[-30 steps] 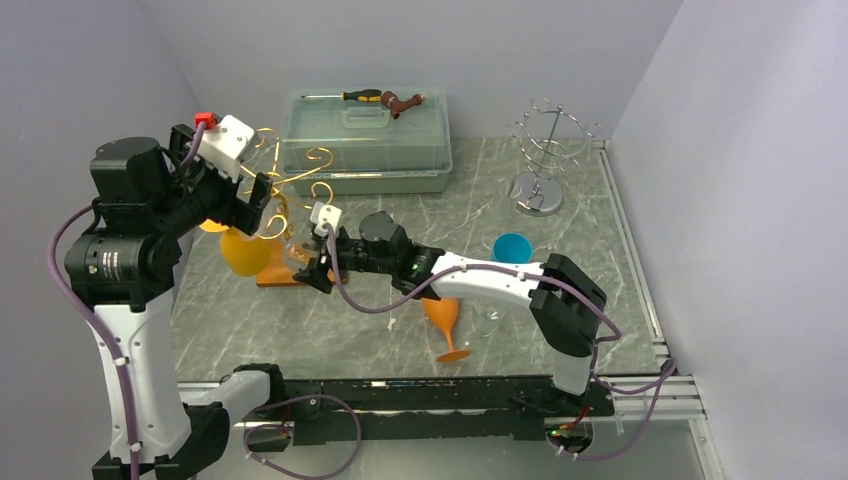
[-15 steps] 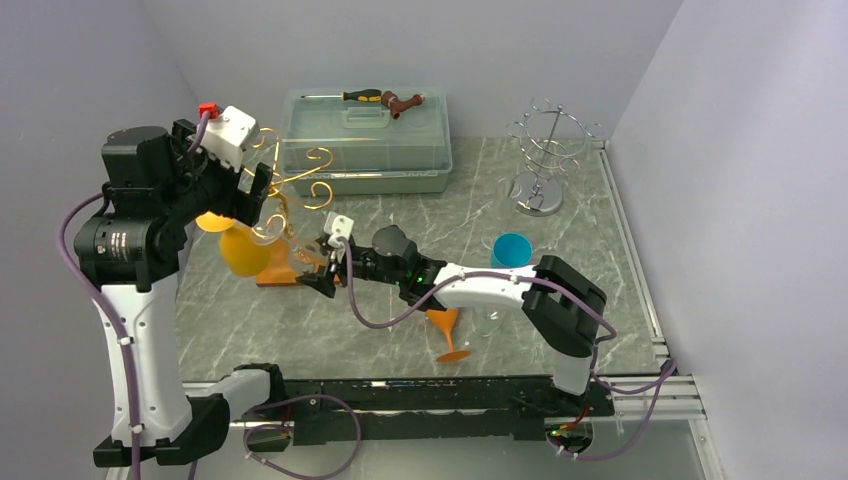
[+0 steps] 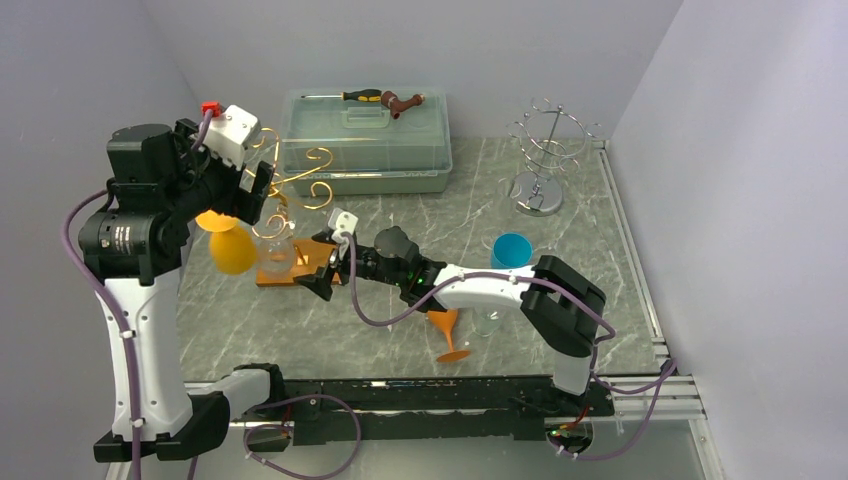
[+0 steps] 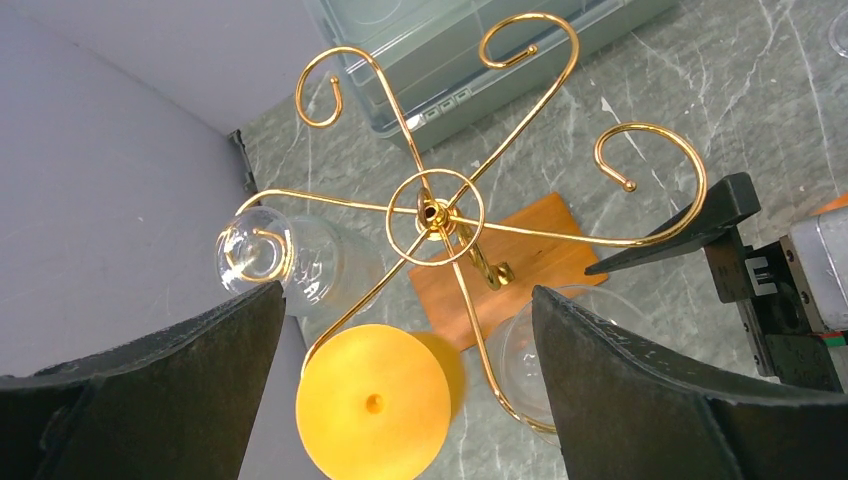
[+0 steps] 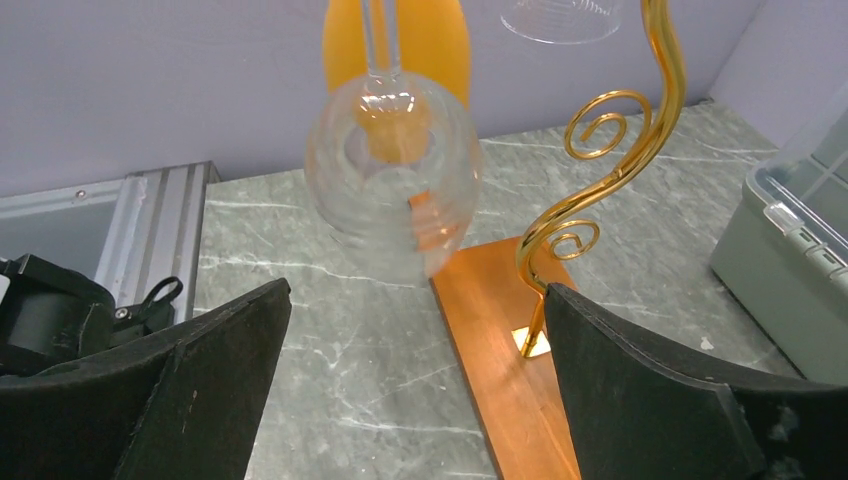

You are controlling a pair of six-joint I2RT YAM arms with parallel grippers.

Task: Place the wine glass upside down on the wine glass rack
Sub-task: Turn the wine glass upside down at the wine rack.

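**A:** What is the rack built from?

**B:** The rack (image 4: 436, 212) is thin gold wire. Its arms spread from a small ring hub and each ends in a curl. It rises from a flat, oblong wooden base (image 5: 500, 330), orange-brown, near the left edge of the grey, marble-veined table (image 3: 460, 215).

**A:** And the wine glass?

**B:** The wine glass (image 5: 392, 170) is clear, with a round bowl and faint ridges. It hangs bowl down, just beside the rack's curling stem. An orange glass (image 5: 430, 40), opaque and smooth, hangs behind it.

**A:** The pincers?

**B:** The right pincer (image 5: 416, 300) has its matt black, wedge-shaped fingers wide apart. They stand short of the bowl and clear of it. The left pincer (image 4: 408, 295) is also spread wide, high over the rack, with nothing between its fingers.

**A:** What can't you make out?

**B:** The bowl is smeared in the right wrist view, and its stem runs off the top edge, so the foot is unseen there. From the left wrist view the bowl sits half behind a black finger, so I cannot tell which hook carries it. A second clear glass (image 4: 255, 250) hangs on the wall side, partly covered by the other finger.
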